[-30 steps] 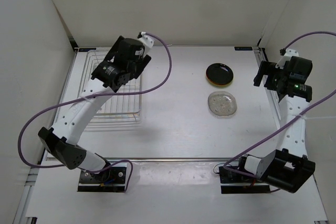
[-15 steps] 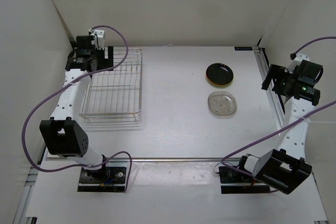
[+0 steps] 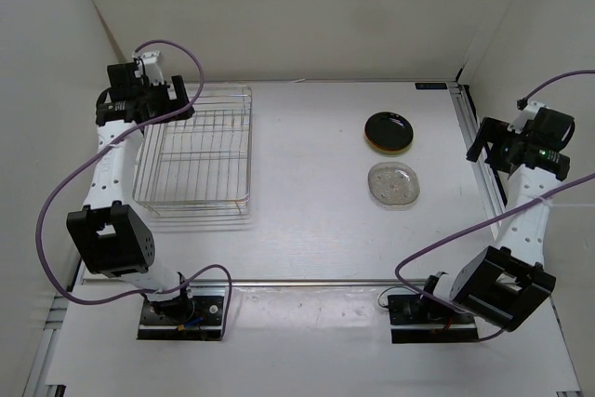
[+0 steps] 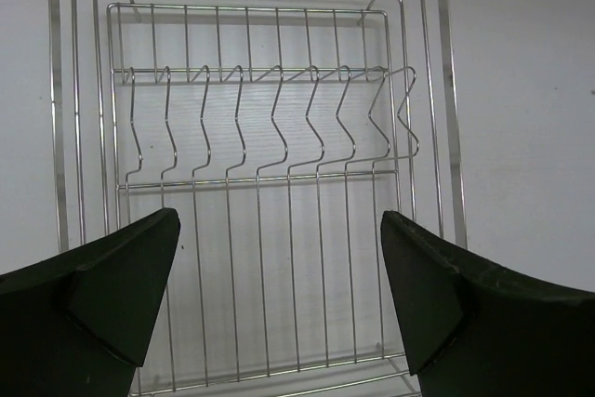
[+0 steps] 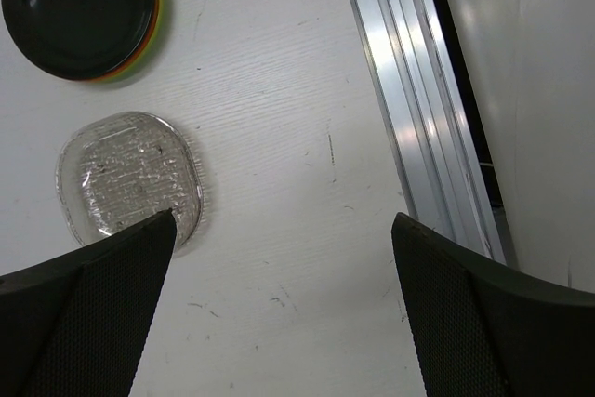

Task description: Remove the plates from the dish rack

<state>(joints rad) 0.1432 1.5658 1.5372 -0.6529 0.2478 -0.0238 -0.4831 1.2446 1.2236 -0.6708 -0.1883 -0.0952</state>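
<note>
The dish rack [image 3: 197, 153] is a silver wire basket on the left of the table, and no plate shows in it. It fills the left wrist view [image 4: 260, 118]. My left gripper [image 3: 177, 99] is open and empty, above the rack's far left corner [image 4: 279, 309]. The black plate [image 3: 390, 130] lies at the right centre on top of other plates; an orange rim [image 5: 119, 74] shows under it [image 5: 79, 11]. The clear plate [image 3: 393, 183] lies just in front of it [image 5: 125, 178]. My right gripper [image 3: 482, 141] is open and empty by the right rail [image 5: 284, 313]. I cannot make out the lime green plate.
An aluminium rail [image 5: 409, 99] runs along the table's right edge [image 3: 476, 165]. White walls stand on the left, back and right. Purple cables loop from both arms.
My left arm has swung from over the rack's middle back to its far left corner. My right arm has drawn back a little toward the right wall. The plates have not moved.
</note>
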